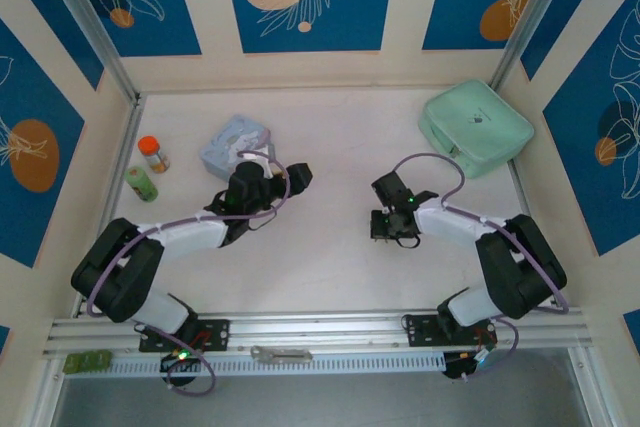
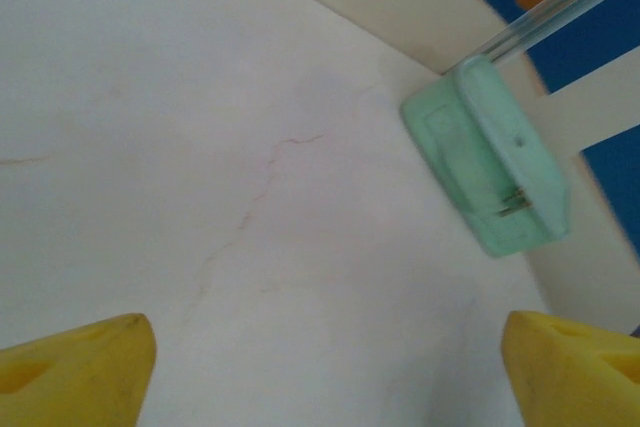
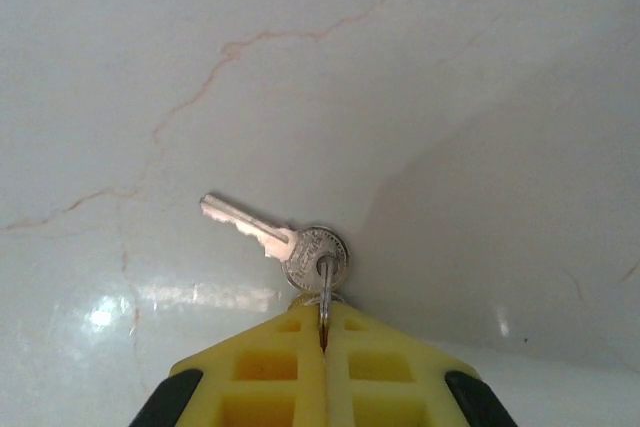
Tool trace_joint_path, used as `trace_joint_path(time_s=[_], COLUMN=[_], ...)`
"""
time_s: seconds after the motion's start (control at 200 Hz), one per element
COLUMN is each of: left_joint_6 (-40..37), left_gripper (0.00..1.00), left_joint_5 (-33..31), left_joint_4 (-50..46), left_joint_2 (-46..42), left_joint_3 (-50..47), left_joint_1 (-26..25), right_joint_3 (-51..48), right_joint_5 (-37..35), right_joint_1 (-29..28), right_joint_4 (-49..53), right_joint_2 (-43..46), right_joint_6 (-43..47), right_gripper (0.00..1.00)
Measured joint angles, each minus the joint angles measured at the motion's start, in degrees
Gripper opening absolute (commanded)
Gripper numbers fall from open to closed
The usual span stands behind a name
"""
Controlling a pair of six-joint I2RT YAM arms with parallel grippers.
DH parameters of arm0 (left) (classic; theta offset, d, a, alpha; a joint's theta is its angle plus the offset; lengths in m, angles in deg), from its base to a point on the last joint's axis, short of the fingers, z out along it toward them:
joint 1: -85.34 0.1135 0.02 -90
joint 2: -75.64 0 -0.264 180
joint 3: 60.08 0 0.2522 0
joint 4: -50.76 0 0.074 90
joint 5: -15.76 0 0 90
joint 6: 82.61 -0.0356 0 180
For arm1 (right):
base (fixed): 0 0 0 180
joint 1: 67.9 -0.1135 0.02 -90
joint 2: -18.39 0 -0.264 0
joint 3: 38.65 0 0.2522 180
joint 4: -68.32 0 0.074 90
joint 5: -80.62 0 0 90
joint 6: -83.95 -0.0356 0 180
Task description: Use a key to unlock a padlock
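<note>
Right wrist view has my right pincer [image 3: 324, 325] pinching the key [image 3: 268, 232] by its ring, blade flat on the bench [image 3: 450, 97], left pincer [image 2: 325, 357] spread wide; grab looks done, next I'd lift it cleanly.

Walled tabletop cell, evenly lit.
White veined table [image 1: 330, 267]; cream walls [image 1: 400, 67], blue leaf-print panels [image 1: 340, 7]; aluminium posts [image 1: 92, 27] at far corners; rail [image 1: 330, 329] along near edge.

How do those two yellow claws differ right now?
The left gripper stands wide open; the right gripper is shut tight. The right gripper pinches the key by its ring; the left gripper holds nothing. Both have yellow fingers and sit over the pale table.
</note>
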Motion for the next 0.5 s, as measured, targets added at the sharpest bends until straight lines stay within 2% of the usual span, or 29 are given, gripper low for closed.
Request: trace_joint_path(time_s=[0.1, 0.245, 0.5], left_joint_6=[5.7, 12.9, 22.5], left_gripper=[0.83, 0.83, 0.83], left_joint_5=[1.0, 0.8, -1.5], left_joint_4=[4.8, 11.1, 15.4], left_joint_2=[2.2, 7.1, 14.4], left_joint_3=[-0.1, -0.3, -0.3], left_joint_1=[-1.8, -7.2, -13.2], right_joint_3=[-0.4, -0.4, -0.4], right_joint_5=[1.7, 4.3, 10.0], right_joint_1=[0.2, 0.5, 1.7], right_joint_4=[-0.8, -3.1, -6.7], right_joint_2=[2.6, 5.2, 5.7], right_joint_6=[1.0, 1.4, -1.0], right_gripper=[0.0, 0.0, 0.0])
